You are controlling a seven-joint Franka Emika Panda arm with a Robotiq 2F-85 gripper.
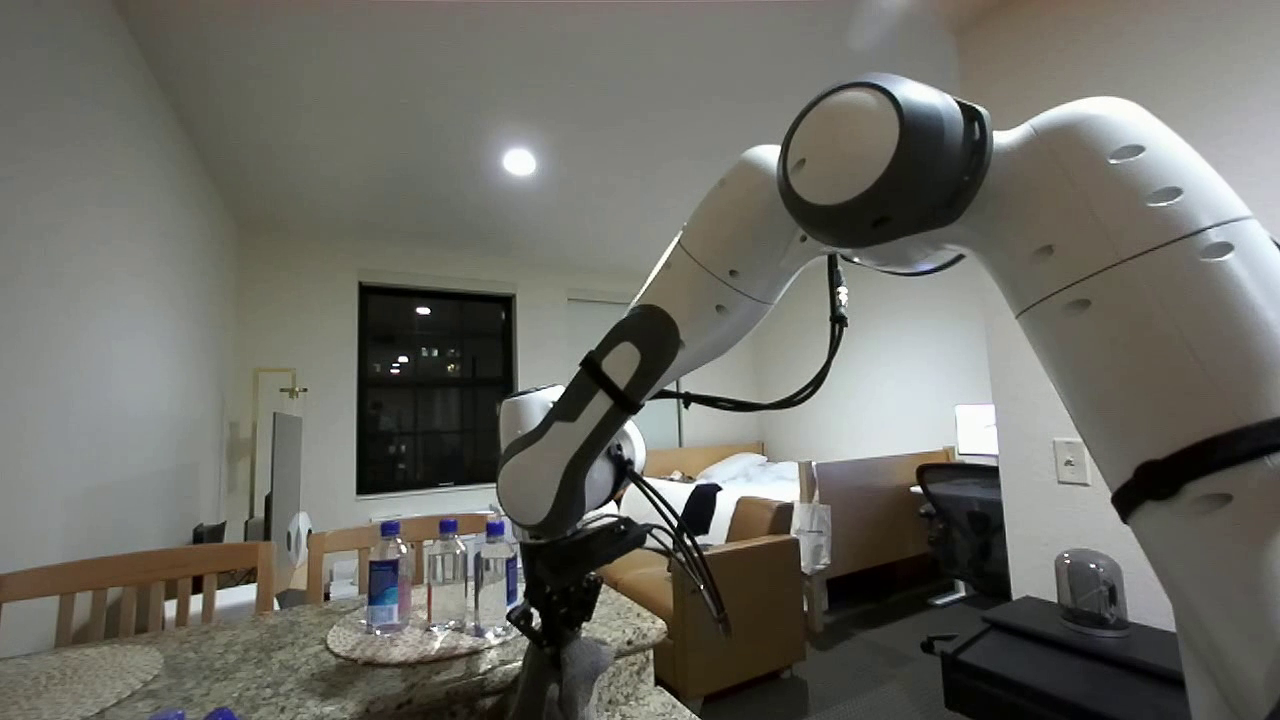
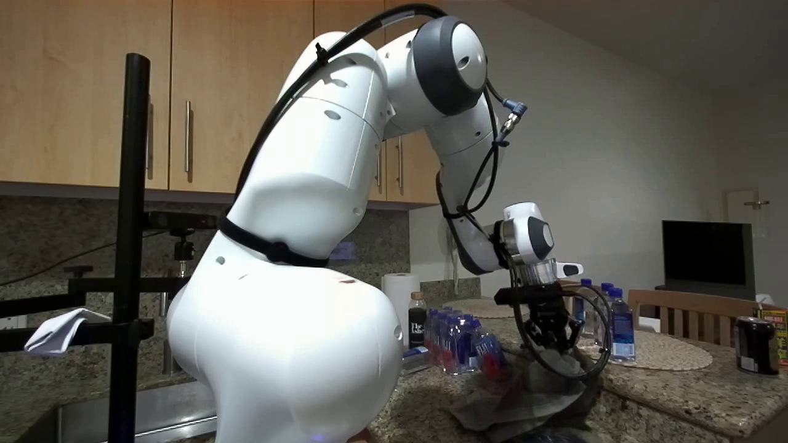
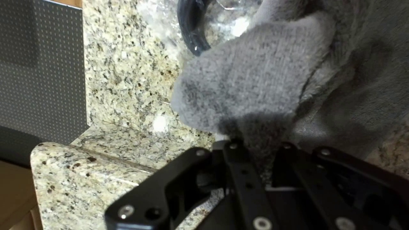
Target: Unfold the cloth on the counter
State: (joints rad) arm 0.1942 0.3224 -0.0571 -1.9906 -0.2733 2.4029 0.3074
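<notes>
In an exterior view, pale wooden cabinets (image 2: 246, 92) with metal handles fill the wall behind your robot. The counter (image 1: 250, 645) is speckled grey-beige stone on two levels, the raised one with a rounded edge. Your white arm (image 1: 1110, 210) arches high in both exterior views, then bends down so that its wrist hangs over the stone. Wooden chairs (image 1: 150, 568) with slatted backs stand along the raised level.

The grey cloth (image 3: 255, 70) is right below your wrist, bunched and folded. In an exterior view its lower part flares out over the lower level of the counter, beside the step to the raised one, and its top rises to your gripper.

On the raised level, a woven placemat (image 1: 345, 645) lies near the cloth. Your gripper (image 3: 259, 148) points downward, its fingers clamped on a fold of the cloth; in the wrist view you can see grey fabric running between them.

A white paper towel roll (image 2: 399, 292) stands behind the lower level's clutter. Three clear water bottles (image 1: 446, 580) with blue caps stand upright on the placemat; more blue-capped bottles (image 2: 455, 347) crowd together beside the cloth, one of them tilted. A black can (image 2: 756, 347) sits on the raised level, well apart from your gripper.
</notes>
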